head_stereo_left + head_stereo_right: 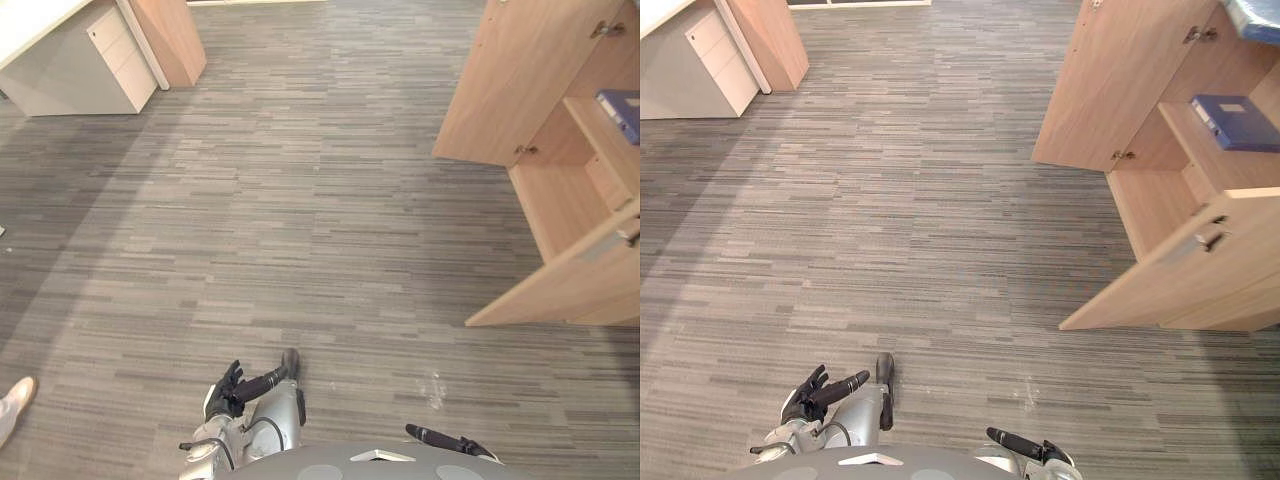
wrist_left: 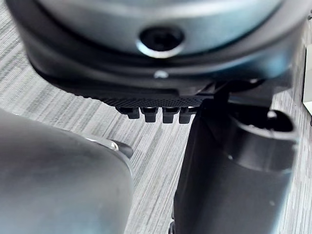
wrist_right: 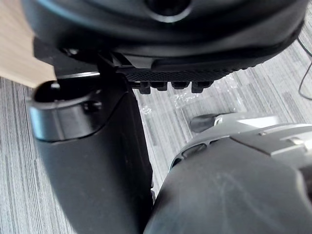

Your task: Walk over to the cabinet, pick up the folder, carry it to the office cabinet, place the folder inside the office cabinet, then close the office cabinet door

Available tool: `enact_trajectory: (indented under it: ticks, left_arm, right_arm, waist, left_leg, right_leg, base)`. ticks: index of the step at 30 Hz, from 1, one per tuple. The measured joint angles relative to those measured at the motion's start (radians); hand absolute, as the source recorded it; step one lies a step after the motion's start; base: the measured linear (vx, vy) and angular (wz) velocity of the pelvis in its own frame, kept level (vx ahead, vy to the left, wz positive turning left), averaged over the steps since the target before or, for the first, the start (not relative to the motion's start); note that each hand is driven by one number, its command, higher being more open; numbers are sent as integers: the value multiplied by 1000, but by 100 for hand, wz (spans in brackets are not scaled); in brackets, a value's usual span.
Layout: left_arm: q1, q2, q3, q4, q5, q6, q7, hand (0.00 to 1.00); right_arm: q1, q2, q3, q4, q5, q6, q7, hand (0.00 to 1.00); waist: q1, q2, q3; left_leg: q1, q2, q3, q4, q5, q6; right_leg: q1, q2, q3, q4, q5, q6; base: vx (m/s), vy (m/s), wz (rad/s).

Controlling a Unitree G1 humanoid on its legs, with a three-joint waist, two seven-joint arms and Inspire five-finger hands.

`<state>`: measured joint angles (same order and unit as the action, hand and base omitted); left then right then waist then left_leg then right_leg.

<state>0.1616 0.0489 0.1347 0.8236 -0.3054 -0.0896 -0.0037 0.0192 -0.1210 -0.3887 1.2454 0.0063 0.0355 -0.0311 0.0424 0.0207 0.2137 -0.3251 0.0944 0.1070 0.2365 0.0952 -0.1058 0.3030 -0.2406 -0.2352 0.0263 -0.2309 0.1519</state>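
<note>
Lying flat, blue rectangular folder on wood-grain cabinet shelf.

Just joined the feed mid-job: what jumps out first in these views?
The wooden office cabinet at right stands out, both doors swung wide, with a blue folder lying on its shelf. Grey carpet lies between it and the robot, whose left hand and right hand hang empty.
</note>
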Motion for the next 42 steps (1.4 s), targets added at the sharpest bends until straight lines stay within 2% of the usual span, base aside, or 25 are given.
enact_trajectory:
  ticks: [1, 5, 7, 8, 9, 11, 13, 16, 18, 20, 23, 24, 25, 26, 27, 29, 31, 33, 35, 36, 37, 39, 40, 41, 42]
  left_arm:
    - [-3, 1, 0, -1, 2, -5, 7, 100]
    - [7, 22, 14, -5, 2, -7, 13, 100]
    - [-14, 32, 21, 77, 46, 10, 7, 100]
    - [-13, 32, 20, 93, 71, 11, 6, 100]
    - [-13, 39, 17, 114, 99, 11, 6, 100]
    - [-11, 56, -4, 153, 121, 13, 4, 100]
    - [-3, 75, -38, 173, 122, 29, 5, 100]
    - [4, 90, -90, 199, 130, 29, 3, 100]
    - [-13, 99, -124, 198, 133, 30, -3, 100]
    - [-15, 106, -155, 194, 133, 28, -19, 100]
    - [-31, 106, -169, 184, 164, 29, -31, 100]
    - [-33, 111, -173, 183, 196, 29, -42, 100]
    - [-33, 116, -174, 183, 200, 30, -49, 100]
    - [-33, 119, -173, 192, 200, 33, -55, 100]
    - [-39, 104, -171, 197, 201, 46, -53, 100]
    - [-34, 101, -162, 215, 224, 49, -64, 100]
    - [-50, 90, -159, 251, 245, 57, -73, 100]
    - [-76, 81, -152, 259, 247, 68, -89, 100]
    - [-101, 70, -115, 255, 246, 63, -90, 100]
    - [-116, 56, -84, 249, 245, 64, -77, 100]
    - [-110, 35, -72, 235, 236, 64, -63, 100]
    - [-94, 40, -78, 226, 232, 70, -52, 100]
    - [-92, 41, -78, 213, 231, 68, -50, 100]
    - [-93, 35, -81, 175, 228, 68, -41, 100]
    - [-89, 32, -84, 156, 227, 68, -37, 100]
  right_arm:
    - [-6, -1, 0, -1, 1, -1, 8, 100]
    - [-29, 9, -23, -4, -2, -3, 4, 100]
    - [-47, 12, -68, -5, -2, -1, 15, 100]
    - [-49, 14, -74, -7, -2, -1, 19, 100]
    - [-52, 19, -71, -6, -5, 0, 22, 100]
    - [-74, 24, -66, -57, -36, -5, 20, 100]
    - [-93, 22, -10, -73, -36, -5, 19, 100]
    - [-109, 22, 97, -109, -23, -10, 24, 100]
    - [-112, 34, 157, -185, 27, -15, 23, 100]
    - [-99, 50, 197, -240, 59, -20, 17, 100]
    - [-74, 59, 198, -283, 82, -19, 20, 100]
    - [-70, 67, 189, -280, 85, -15, 21, 100]
    - [-67, 73, 181, -280, 89, -11, 22, 100]
    - [-58, 82, 156, -280, 97, -1, 21, 100]
    - [-51, 68, 138, -279, 95, 6, 18, 100]
    - [-34, 78, 77, -278, 99, 2, 22, 100]
    - [-36, 84, 56, -274, 99, 0, 23, 100]
    - [-36, 88, 51, -258, 102, -4, 24, 100]
    - [-33, 91, 70, -263, 100, 2, 21, 100]
    - [-33, 88, 104, -283, 96, 4, 22, 100]
    - [-37, 89, 149, -292, 96, 3, 21, 100]
    - [-42, 97, 242, -331, 96, 1, 24, 100]
    - [-43, 107, 262, -342, 96, 1, 27, 100]
    - [-51, 132, 292, -346, 96, 1, 24, 100]
    - [-52, 139, 304, -346, 96, 2, 22, 100]
  waist:
    - [5, -1, 2]
    - [31, -10, -16]
    - [28, 2, -56]
    - [24, -4, -71]
    - [22, -5, -86]
    - [7, -25, -80]
    - [7, -35, -67]
    - [-18, -19, -62]
    - [-43, -9, -24]
    - [-73, 0, 8]
    - [-76, -2, 13]
    - [-74, -15, 12]
    - [-73, -24, 8]
    - [-73, -33, 6]
    - [-74, -11, 0]
    - [-73, -2, -14]
    - [-77, 20, -23]
    - [-89, 31, -28]
    - [-103, 36, -32]
    - [-95, 40, -34]
    - [-83, 50, -43]
    - [-66, 49, -71]
    - [-68, 48, -72]
    - [-69, 44, -68]
    - [-63, 41, -64]
  left_leg:
    - [-18, -3, 7, 41, -19, 25]
    - [-109, -30, 20, 336, -233, 89]
    - [-118, -57, 82, 399, -340, 123]
    - [-114, -71, 96, 392, -350, 132]
    - [-92, -92, 122, 368, -360, 143]
    - [34, -139, 174, 292, -389, 185]
    - [177, -156, 200, 213, -396, 206]
    - [340, -154, 207, 94, -393, 213]
    - [445, -152, 198, 25, -393, 213]
    - [521, -148, 190, -23, -393, 213]
    - [596, -154, 176, -90, -408, 185]
    - [640, -163, 158, -130, -423, 159]
    - [653, -172, 148, -142, -430, 145]
    - [690, -179, 126, -156, -446, 117]
    - [707, -160, 120, -153, -446, 105]
    - [718, -114, 136, -112, -426, 71]
    - [712, -65, 141, -39, -424, 67]
    - [666, -14, 121, 133, -391, 48]
    - [566, 16, 88, 378, -336, 34]
    - [516, 34, 120, 490, -247, 50]
    - [500, 40, 154, 545, -91, 27]
    - [451, 63, 195, 645, 74, 10]
    - [417, 88, 221, 718, -3, 14]
    - [343, 148, 277, 824, -163, 79]
    - [318, 162, 287, 834, -210, 93]
  right_leg:
    - [-10, -3, 4, 21, 2, -3]
    - [-21, -34, 54, 63, 42, 9]
    - [-97, -99, 97, 195, 43, 39]
    - [-137, -121, 110, 253, 54, 37]
    - [-190, -153, 135, 350, 77, 5]
    - [-343, -224, 157, 699, 216, -149]
    - [-435, -230, 120, 1006, 200, -226]
    - [-535, -133, 32, 1159, 82, -224]
    - [-641, -21, -16, 1058, -3, -196]
    - [-687, 60, -75, 781, 2, -174]
    - [-705, 99, -188, 425, 94, -147]
    - [-701, 105, -288, 227, 168, -136]
    - [-696, 103, -333, 183, 179, -141]
    - [-692, 85, -398, 170, 221, -222]
    - [-687, 68, -468, 230, 254, -271]
    - [-669, 39, -585, 333, 213, -341]
    - [-649, 92, -588, 343, 179, -389]
    - [-597, 140, -584, 321, 140, -373]
    - [-523, 176, -578, 277, 122, -352]
    - [-492, 199, -556, 262, 116, -348]
    - [-472, 231, -507, 242, 110, -344]
    - [-412, 280, -440, 135, 128, -323]
    - [-398, 295, -412, 109, 149, -323]
    - [-371, 305, -344, 96, 155, -328]
    - [-356, 306, -314, 90, 154, -327]
  base:
    - [426, 374, -23]
    - [358, 255, -34]
    - [343, 295, -41]
    - [349, 325, -30]
    - [383, 328, -33]
    - [441, 335, -42]
    - [399, 207, -50]
    - [272, 86, -32]
    - [-140, -110, -13]
    - [-292, -83, 17]
    - [-194, -76, 35]
    - [67, -76, 43]
    - [336, -117, 52]
    - [567, -82, 28]
    - [638, -112, 8]
    - [528, -112, -38]
    - [500, -128, -51]
    - [523, -107, -23]
    - [397, -81, -1]
    - [349, -65, -74]
    - [283, -59, -108]
    - [38, -117, -135]
    - [110, -77, -141]
    - [239, 15, -103]
    - [305, 58, -146]
